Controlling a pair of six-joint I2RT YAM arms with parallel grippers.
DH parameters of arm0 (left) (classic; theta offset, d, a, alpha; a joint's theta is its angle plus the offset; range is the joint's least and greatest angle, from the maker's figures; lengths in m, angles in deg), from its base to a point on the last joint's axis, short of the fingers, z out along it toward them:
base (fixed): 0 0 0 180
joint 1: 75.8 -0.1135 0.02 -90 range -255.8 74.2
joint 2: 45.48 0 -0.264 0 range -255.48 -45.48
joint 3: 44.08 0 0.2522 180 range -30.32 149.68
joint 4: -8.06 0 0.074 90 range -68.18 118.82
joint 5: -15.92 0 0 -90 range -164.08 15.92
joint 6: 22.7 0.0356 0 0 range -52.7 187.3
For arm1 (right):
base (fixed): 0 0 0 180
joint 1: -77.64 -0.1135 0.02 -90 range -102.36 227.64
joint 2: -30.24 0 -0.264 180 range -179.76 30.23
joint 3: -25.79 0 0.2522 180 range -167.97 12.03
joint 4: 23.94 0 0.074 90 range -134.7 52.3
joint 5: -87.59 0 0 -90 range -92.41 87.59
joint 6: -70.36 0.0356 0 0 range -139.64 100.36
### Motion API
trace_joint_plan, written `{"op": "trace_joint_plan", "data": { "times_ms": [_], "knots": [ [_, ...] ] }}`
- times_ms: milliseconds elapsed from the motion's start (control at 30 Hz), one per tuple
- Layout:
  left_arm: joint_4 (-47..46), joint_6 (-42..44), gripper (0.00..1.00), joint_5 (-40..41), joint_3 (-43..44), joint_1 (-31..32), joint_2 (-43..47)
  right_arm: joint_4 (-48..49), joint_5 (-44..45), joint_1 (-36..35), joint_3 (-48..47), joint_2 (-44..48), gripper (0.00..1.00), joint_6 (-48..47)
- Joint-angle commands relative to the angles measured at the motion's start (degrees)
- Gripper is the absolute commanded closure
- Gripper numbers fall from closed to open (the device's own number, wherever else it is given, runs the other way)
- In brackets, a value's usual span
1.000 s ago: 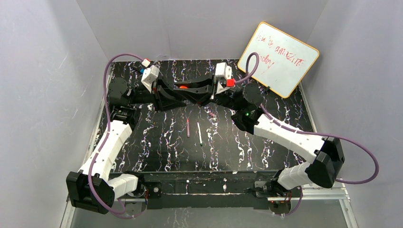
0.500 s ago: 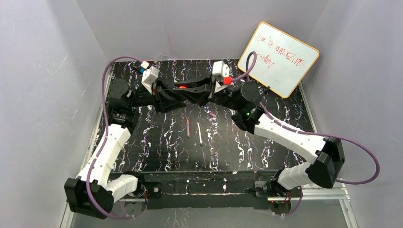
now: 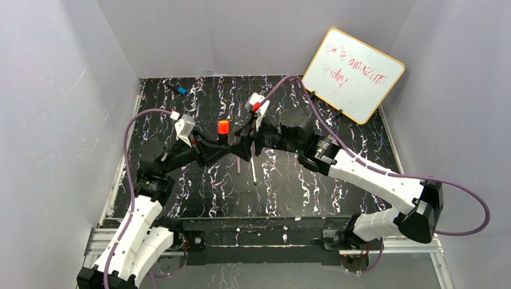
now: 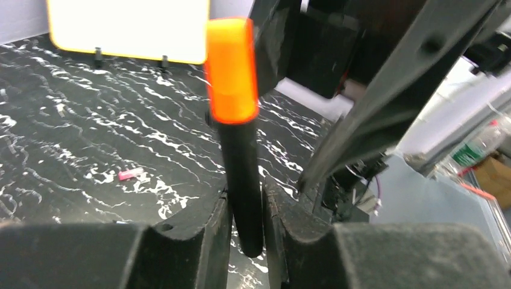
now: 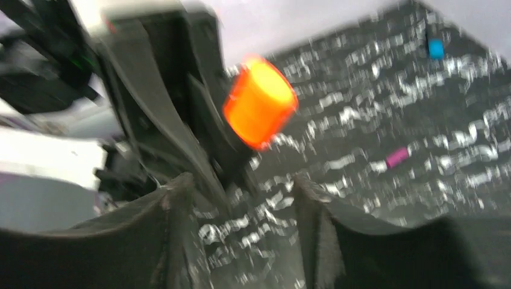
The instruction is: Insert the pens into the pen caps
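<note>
L jaws: clamped on the lower barrel of the black marker, which is held upright above the surface. The orange cap sits on its top end. It looks seated, but can't tell if it's clicked home. R jaws: apart, nothing btwn them, just beside the cap.

Handling, as I judge it: the marker is stiff, light, smooth round plastic, so it may twist or slip if pushed off-axis. A low-barrel grip suits it and leaves the top free. The cap is stubby; pinch it across the sides and press along the axis.

Further out, the pink pen and white pen lie side by side on the surface, near but apart. Both are thin and light and prob. roll, so take them across mid-barrel. A pink cap lies loose on the surface. It's tiny and likely skitters if nudged.

Far back: the blue-ended marker on the left, the whiteboard on the right.
</note>
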Motion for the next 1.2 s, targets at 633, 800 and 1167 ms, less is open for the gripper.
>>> {"op": "trace_joint_plan", "data": {
  "times_ms": [633, 800, 1167],
  "knots": [
    [27.57, 5.12, 1.00, 39.45, -1.98, -0.39, -5.35, 4.63, 18.79, 2.19, 9.57, 9.83, 0.01, 2.12],
    [40.34, 9.46, 1.00, 51.31, 6.38, -0.42, -15.59, 2.36, 20.73, 2.43, 9.84, 10.26, 0.01, 2.80],
    [46.40, 7.60, 1.00, 62.17, 9.93, -0.37, -40.85, -1.40, 22.65, 2.86, 11.27, 14.28, 0.01, 3.20]
  ]
}}
